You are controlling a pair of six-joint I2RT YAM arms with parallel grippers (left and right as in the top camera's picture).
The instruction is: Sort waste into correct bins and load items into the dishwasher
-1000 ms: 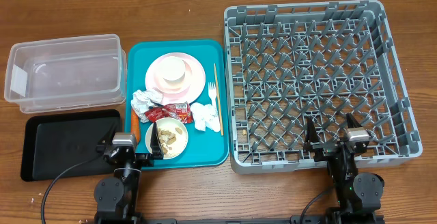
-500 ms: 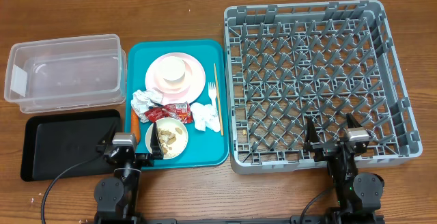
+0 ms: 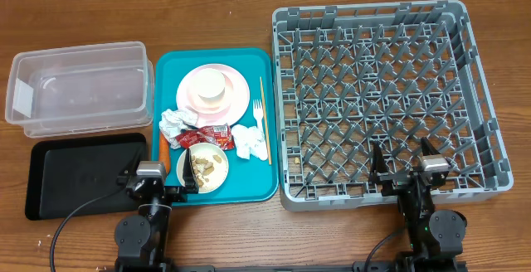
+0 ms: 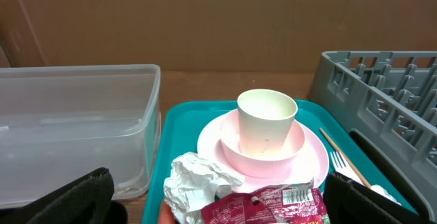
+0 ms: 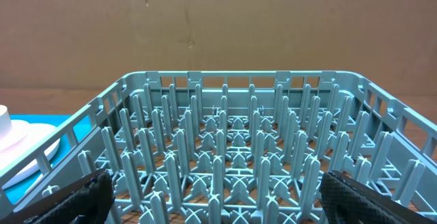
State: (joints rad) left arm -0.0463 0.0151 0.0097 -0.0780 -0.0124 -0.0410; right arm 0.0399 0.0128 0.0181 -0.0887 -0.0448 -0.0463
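On the teal tray (image 3: 170, 66) a pale pink plate (image 3: 236, 98) holds a white cup (image 3: 214, 87); both show in the left wrist view, plate (image 4: 212, 138) and cup (image 4: 266, 118). Crumpled napkins (image 3: 173, 123) (image 3: 247, 140), a red wrapper (image 3: 207, 133), a carrot (image 3: 164, 152), a fork (image 3: 258, 119), a chopstick (image 3: 265, 114) and a white bowl (image 3: 204, 168) of scraps lie there. The clear tub (image 3: 79, 89) and black tray (image 3: 79, 172) are left. The grey dish rack (image 3: 386, 98) is right. My left gripper (image 3: 158, 187) is open over the teal tray's near edge. My right gripper (image 3: 406, 168) is open at the rack's near edge.
The wooden table's far edge runs along the top. A brown cardboard wall stands behind the table in both wrist views. The napkin (image 4: 198, 183) and wrapper (image 4: 273, 203) lie just ahead of the left fingers.
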